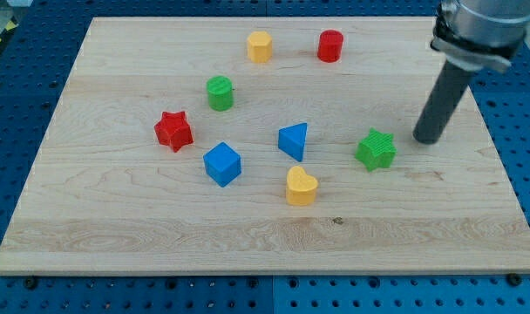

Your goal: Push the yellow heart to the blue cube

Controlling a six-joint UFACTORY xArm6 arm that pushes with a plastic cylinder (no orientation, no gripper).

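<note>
The yellow heart (301,186) lies on the wooden board a little below the middle. The blue cube (222,164) sits to its left and slightly higher, about a block's width apart from it. My tip (426,139) touches down at the view's right, well to the right of the heart and just right of the green star (376,149). The tip touches no block.
A blue triangle (294,139) sits just above the heart. A red star (173,130) is left of the cube. A green cylinder (220,92), a yellow block (260,46) and a red cylinder (330,45) lie toward the top. The board's edge (265,267) runs along the bottom.
</note>
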